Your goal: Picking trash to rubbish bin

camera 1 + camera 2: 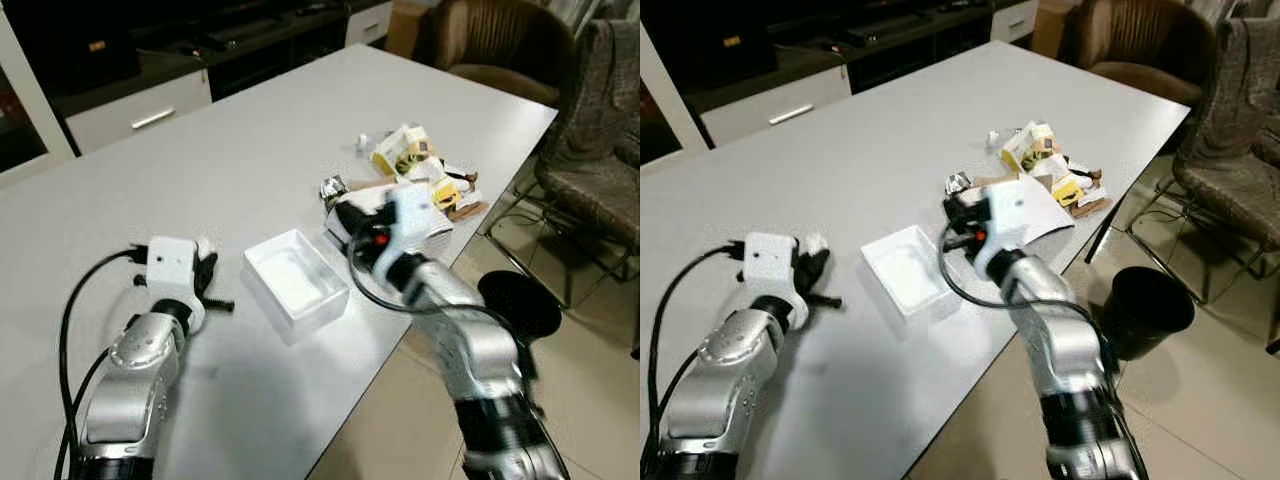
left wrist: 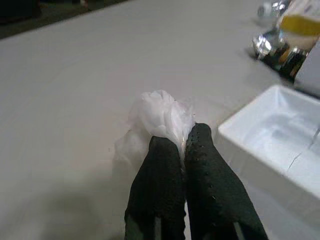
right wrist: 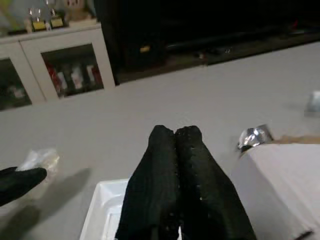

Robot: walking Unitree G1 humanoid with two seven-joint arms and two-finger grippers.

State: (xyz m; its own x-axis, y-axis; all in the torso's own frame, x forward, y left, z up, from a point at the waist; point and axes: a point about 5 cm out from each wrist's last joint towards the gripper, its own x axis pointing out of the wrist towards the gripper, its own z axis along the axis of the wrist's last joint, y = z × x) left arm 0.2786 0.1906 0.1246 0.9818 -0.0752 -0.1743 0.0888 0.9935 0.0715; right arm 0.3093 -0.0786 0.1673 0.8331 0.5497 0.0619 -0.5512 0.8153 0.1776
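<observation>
Grey surface (image 1: 250, 150): left hand (image 2: 182, 145) is clamped on a crumpled wrapper (image 2: 157, 115), probably plastic; lift straight, carry to the bin (image 1: 1145, 310). Right hand (image 3: 175, 137) is pressed together, empty.

A crumpled white tissue (image 2: 159, 116) is held in the left hand above the grey table, a white plastic tray (image 1: 294, 281) sits upright beside it, and mixed wrappers (image 1: 420, 170) are heaped near the black bin (image 1: 1145, 310).

one white tray (image 1: 295, 281), one black bin (image 1: 1145, 310) (floor), two chairs (image 1: 500, 45)
</observation>
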